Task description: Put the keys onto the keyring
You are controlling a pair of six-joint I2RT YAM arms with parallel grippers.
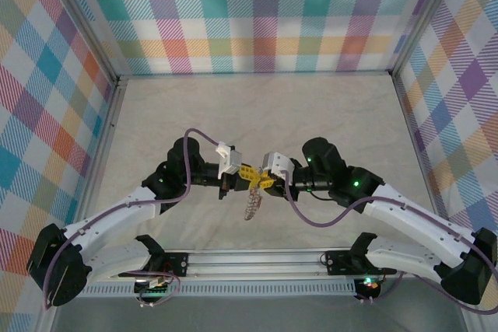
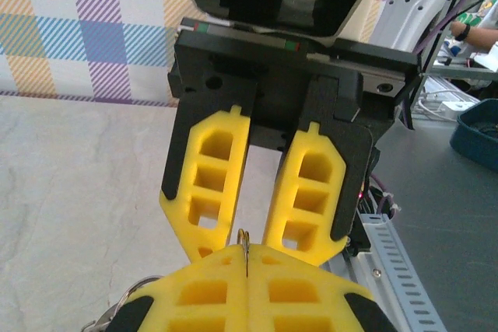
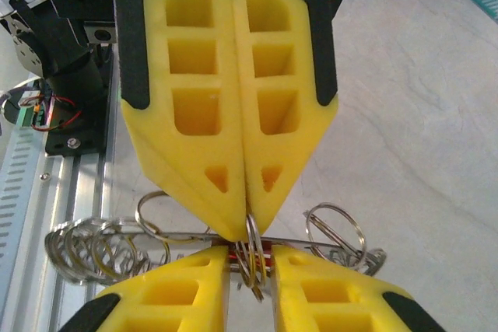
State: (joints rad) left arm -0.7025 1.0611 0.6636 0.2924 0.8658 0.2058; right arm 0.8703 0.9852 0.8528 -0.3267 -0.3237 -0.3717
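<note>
My left claw (image 3: 246, 219) is clenched on the wire of the keyring (image 1: 254, 206), whose coils hang beneath it, above the table (image 1: 257, 114). My right claw (image 3: 250, 263) meets it tip to tip, slightly parted around a red key (image 3: 267, 253); I cannot tell whether it grips.

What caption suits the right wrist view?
Left pincer pinches a loop of the keyring from above; right pincer below brackets a red key.

The right gripper (image 3: 250, 260) hides only the middle of the keyring (image 3: 278, 252); rings show on both sides.
</note>
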